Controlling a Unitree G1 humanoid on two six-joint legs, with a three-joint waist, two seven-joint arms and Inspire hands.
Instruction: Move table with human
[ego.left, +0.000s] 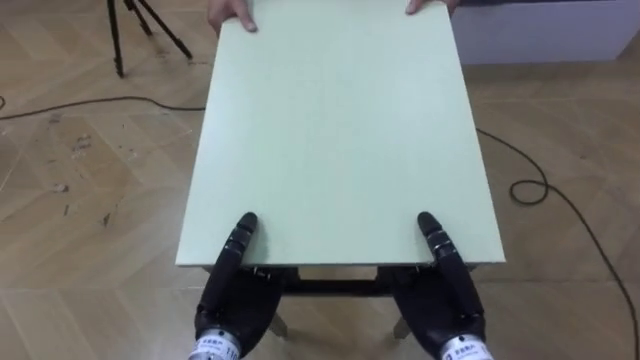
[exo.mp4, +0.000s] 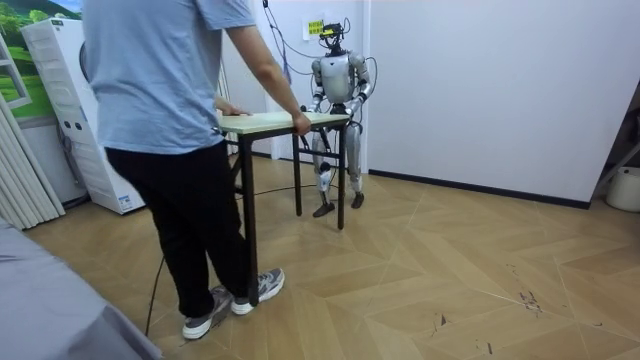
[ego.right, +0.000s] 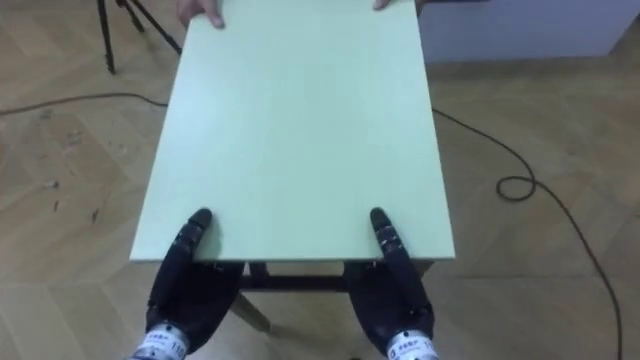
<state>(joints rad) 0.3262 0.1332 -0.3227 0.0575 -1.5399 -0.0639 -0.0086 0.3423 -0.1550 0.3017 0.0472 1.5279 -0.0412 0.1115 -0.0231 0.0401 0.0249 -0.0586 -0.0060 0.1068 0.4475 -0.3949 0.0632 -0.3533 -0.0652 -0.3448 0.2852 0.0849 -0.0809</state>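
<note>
Wood flooring (ego.left: 90, 150) surrounds the pale green table (ego.left: 340, 130), which is between the robot and a person (exo.mp4: 180, 120). At the table's near edge the left hand (ego.left: 232, 300) and right hand (ego.left: 445, 295) each clamp it, thumb on top and palm beneath. The person's hands (ego.left: 232, 12) hold the far corners.
</note>
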